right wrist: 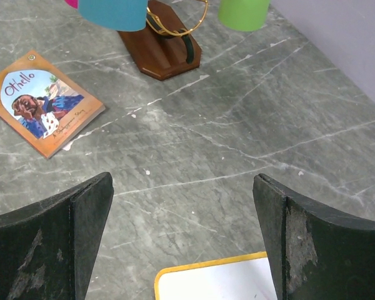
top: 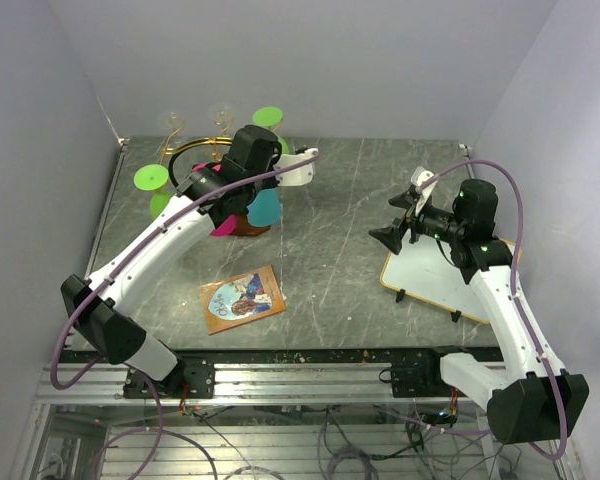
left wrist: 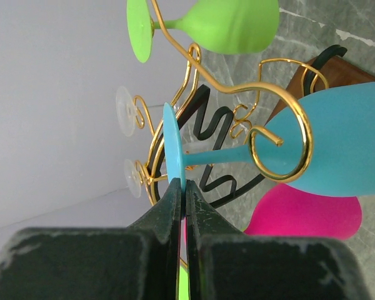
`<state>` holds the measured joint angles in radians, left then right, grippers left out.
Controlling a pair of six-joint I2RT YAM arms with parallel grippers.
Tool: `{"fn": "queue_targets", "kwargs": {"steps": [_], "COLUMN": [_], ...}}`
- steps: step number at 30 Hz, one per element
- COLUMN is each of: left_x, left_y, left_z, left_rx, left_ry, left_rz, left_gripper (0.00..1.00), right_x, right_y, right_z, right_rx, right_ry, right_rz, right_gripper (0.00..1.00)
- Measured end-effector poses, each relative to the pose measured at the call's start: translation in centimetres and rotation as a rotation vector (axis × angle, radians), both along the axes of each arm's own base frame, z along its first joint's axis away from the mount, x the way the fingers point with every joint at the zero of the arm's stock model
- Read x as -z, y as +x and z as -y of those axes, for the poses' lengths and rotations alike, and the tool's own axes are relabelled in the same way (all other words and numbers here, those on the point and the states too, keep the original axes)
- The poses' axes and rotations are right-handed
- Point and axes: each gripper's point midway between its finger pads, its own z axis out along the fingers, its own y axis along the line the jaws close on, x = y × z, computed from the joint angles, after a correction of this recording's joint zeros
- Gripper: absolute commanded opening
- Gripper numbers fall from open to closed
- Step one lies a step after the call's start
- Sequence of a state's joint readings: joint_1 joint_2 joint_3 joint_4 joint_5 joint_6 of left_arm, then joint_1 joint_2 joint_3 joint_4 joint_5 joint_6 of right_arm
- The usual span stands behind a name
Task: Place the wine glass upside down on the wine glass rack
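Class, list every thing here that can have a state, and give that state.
wine glass rack: upright
blue wine glass: hung upside down on it, foot pinched
left gripper: shut on blue wine glass foot
right gripper: open, empty
green wine glass: hanging on rack
book: closed, face up

The left arm (top: 152, 248) and right arm (top: 510, 305) share white link shells, black joint housings and black bases, a lilac cable (top: 485, 162) running alongside each, and blunt black fingers (right wrist: 312, 250) scuffed grey along their edges.
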<state>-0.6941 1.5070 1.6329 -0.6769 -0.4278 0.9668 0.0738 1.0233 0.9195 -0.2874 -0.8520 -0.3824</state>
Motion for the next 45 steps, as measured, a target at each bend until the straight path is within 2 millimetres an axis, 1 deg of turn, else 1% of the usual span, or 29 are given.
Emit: {"fn": "queue_targets", "kwargs": {"steps": [6,14,25,34,45], "left_x": [0.1,0.6,0.8,0.7,-0.5], "left_y": [0.1,0.3,0.3,-0.4,-1.8], "left_z": [0.9,2.0,3.0,4.1,4.2], "left_rx": [0.004,0.014,0.032,0.083,0.131], "left_ry": [-0.027,-0.043,-0.078,-0.128,-0.167], "left_rz": [0.004,0.004,-0.002,-0.021,-0.019], "left_gripper": [0.07,0.07,0.07,0.07,0.07], "right_x": [0.4,0.4,0.5,0.6,0.9], "right_y": [0.1,0.2,0.3,0.3,0.3], "right_z": [0.1,0.2,0.2,0.3,0.4], "right_rx": [0.008,0.011,0.014,0.016,0.016], "right_ry": [-0.004,-0.008,-0.014,-0.02,-0.024], "right_rz": [-0.005,0.001,0.006,0.01,0.009], "right_gripper": [0.94,0.94,0.94,0.94,0.94]}}
